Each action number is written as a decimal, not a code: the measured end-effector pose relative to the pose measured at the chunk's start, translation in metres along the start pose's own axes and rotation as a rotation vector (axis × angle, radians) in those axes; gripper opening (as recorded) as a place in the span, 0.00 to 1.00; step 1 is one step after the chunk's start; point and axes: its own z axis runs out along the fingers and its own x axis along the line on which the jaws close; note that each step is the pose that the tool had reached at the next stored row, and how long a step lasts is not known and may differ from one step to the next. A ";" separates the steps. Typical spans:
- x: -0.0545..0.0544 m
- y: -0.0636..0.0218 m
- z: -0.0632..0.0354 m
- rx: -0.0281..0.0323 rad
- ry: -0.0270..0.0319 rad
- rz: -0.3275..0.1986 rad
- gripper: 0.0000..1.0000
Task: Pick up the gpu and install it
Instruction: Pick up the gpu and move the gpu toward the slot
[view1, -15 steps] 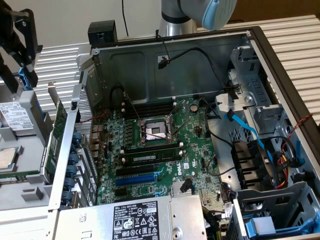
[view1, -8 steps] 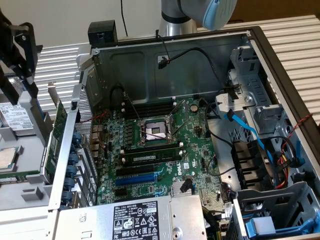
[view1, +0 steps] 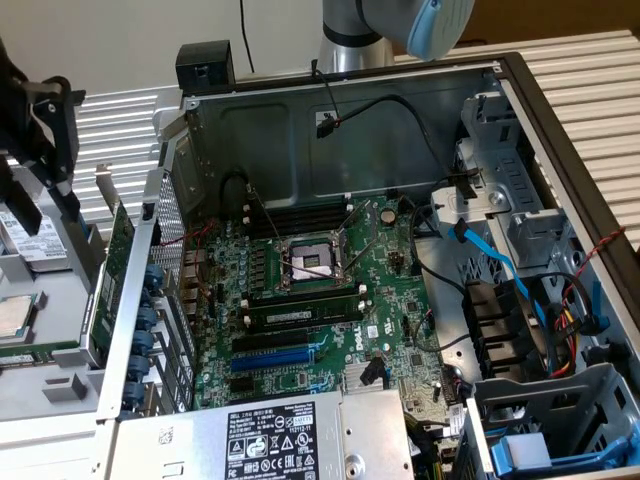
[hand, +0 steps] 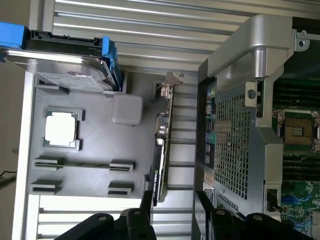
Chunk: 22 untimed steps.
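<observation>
The gpu (hand: 159, 150) stands on its edge in a grey parts tray (hand: 95, 145), just outside the computer case's perforated rear wall (hand: 232, 145). It shows edge-on as a thin green board with a black cooler and a silver end bracket (hand: 172, 77). In the exterior view the gpu (view1: 120, 250) is at the left, beside the case. My gripper (hand: 172, 212) hovers above the card's end opposite the bracket, open and holding nothing. One finger (hand: 146, 207) is close to the card and the other finger (hand: 201, 210) is nearer the case. In the exterior view the black gripper (view1: 45, 190) hangs at the far left.
The tray also holds a hard drive in a blue carrier (hand: 70, 67) and a CPU chip (hand: 61, 127). Inside the open case lie the large green motherboard (view1: 320, 300), RAM sticks, blue cables (view1: 500, 260) and a power supply (view1: 270, 440). The slatted table (view1: 590, 90) runs all round.
</observation>
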 end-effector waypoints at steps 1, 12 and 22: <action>0.000 -0.0009 0.0017 0.0009 -0.0007 0.007 0.46; 0.002 -0.0032 0.0139 0.0050 -0.0032 0.045 0.46; 0.004 -0.0040 0.0319 0.0112 -0.0053 0.093 0.46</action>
